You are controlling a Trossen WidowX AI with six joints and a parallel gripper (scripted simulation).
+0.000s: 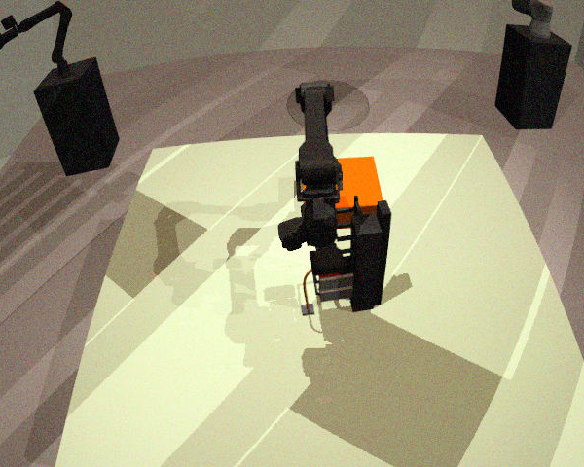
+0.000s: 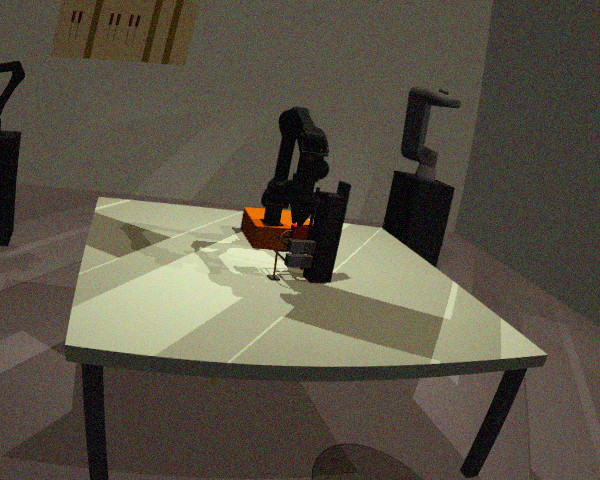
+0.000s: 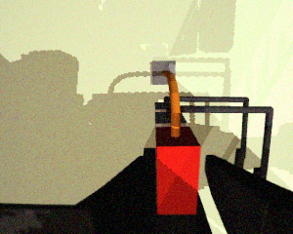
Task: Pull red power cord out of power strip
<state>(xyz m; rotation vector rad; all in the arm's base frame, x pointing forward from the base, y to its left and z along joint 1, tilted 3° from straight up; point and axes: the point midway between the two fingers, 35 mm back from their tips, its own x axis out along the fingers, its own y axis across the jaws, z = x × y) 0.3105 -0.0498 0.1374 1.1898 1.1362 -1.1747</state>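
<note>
The black power strip (image 1: 371,261) (image 2: 325,240) stands upright on the table. The red plug (image 3: 177,180) is at its left face; only slivers show in the top and exterior views, and its inner end is hidden. Its orange-looking cord (image 1: 305,292) (image 2: 275,262) (image 3: 175,104) curves down to a small grey square (image 1: 308,309) (image 2: 273,277) (image 3: 156,68) on the table. My gripper (image 3: 176,163) is partly open, with its fingers on either side of the red plug. A gap shows between the plug and the right finger; the left finger is very close to the plug.
Grey plugs (image 1: 335,288) (image 2: 300,259) sit below the red one on the strip. Thin dark wire loops (image 3: 272,134) stand out beside the right finger. An orange box (image 1: 361,175) (image 2: 259,233) is behind the strip, under my arm's base. Other arms stand on black pedestals beyond the table.
</note>
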